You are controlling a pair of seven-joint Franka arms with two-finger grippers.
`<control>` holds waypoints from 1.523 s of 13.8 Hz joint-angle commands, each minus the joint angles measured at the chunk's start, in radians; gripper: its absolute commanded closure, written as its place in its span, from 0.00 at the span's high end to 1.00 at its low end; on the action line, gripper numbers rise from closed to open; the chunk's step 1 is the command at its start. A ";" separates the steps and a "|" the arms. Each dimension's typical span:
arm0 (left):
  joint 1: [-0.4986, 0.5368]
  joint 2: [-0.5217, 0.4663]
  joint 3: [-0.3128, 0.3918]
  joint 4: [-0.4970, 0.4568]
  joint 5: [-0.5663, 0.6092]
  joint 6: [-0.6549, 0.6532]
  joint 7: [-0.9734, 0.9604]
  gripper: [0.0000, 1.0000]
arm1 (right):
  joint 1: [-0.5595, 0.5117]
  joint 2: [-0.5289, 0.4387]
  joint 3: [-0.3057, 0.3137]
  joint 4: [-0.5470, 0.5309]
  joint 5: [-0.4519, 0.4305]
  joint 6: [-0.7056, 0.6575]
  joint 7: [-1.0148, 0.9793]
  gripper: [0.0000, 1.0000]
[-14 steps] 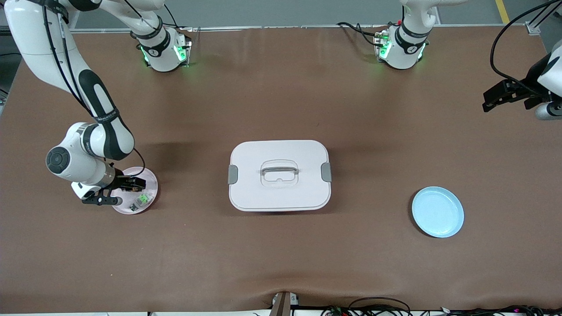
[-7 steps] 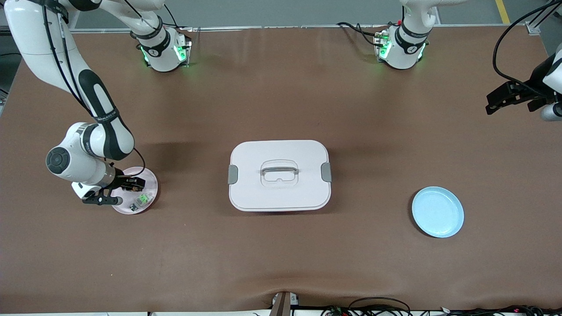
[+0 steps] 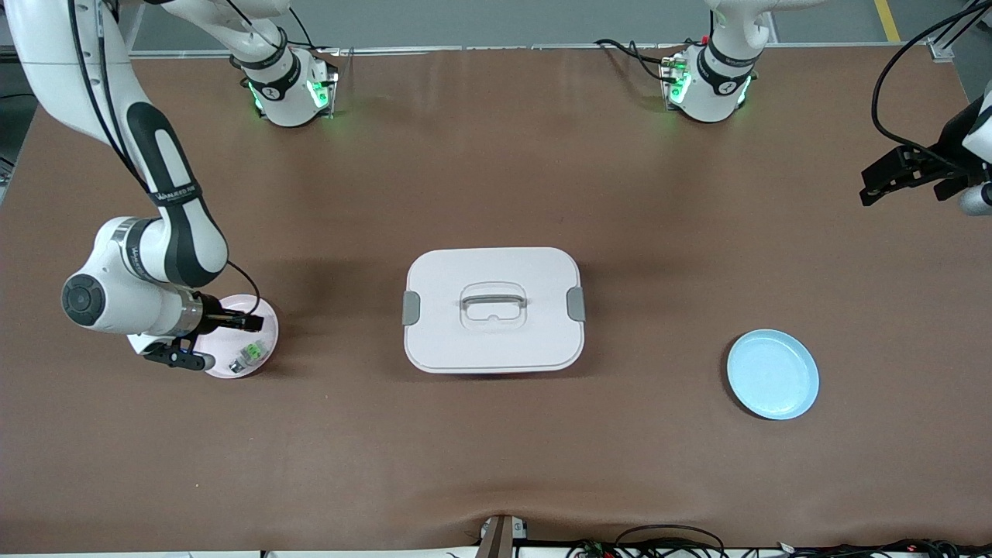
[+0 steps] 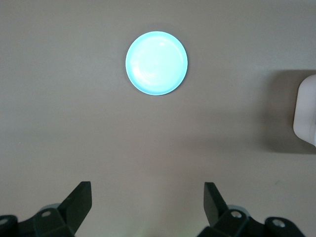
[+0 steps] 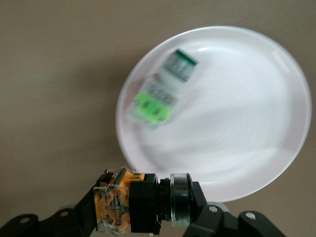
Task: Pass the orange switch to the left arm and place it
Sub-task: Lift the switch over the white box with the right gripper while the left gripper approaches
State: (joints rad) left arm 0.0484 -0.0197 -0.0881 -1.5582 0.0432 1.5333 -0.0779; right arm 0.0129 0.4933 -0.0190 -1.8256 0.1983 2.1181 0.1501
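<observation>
since the earlier frames the right arm's elbow and wrist have pulled toward the left edge of the frame and lifted slightly, and the left gripper has slid a little further toward the right edge.

the right gripper (image 3: 246, 320) sits at the lower left of the front view, just over the round pink plastic plate (image 3: 263, 310), its forearm bent down steeply from the upper left corner and the wrist turned sideways. its fingers are clamped on the orange switch (image 5: 131, 202), a small black cylinder with an orange end and a silvery ring, held crosswise at the bottom of the right wrist view, clear of the plate's surface. the small green-and-clear component (image 5: 163, 89) lies on the plate.

the left gripper (image 3: 899, 174) hangs at the upper right of the front view, over bare brown table (image 3: 496, 449), spread wide and holding nothing; this arm waits. its wrist view shows the round light blue plastic plate (image 4: 156, 63).

the large white rounded-rectangular plastic box (image 3: 493, 310) with grey latches stands at the middle of the frame, between the two plates.
</observation>
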 commanded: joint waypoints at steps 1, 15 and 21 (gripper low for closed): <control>0.007 -0.002 -0.001 -0.013 0.000 0.022 0.020 1.00 | 0.027 -0.024 0.005 0.043 0.100 -0.101 0.106 0.00; -0.025 0.043 -0.013 0.033 -0.225 0.083 0.018 1.00 | 0.363 -0.056 0.005 0.357 0.331 -0.210 0.972 0.00; -0.085 0.070 -0.021 0.033 -0.414 0.083 -0.105 1.00 | 0.456 0.034 0.005 0.570 0.368 -0.185 1.340 0.00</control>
State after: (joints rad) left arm -0.0154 0.0393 -0.1030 -1.5503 -0.3391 1.6183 -0.1409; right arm 0.4482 0.4523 -0.0013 -1.3765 0.5460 1.9371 1.3949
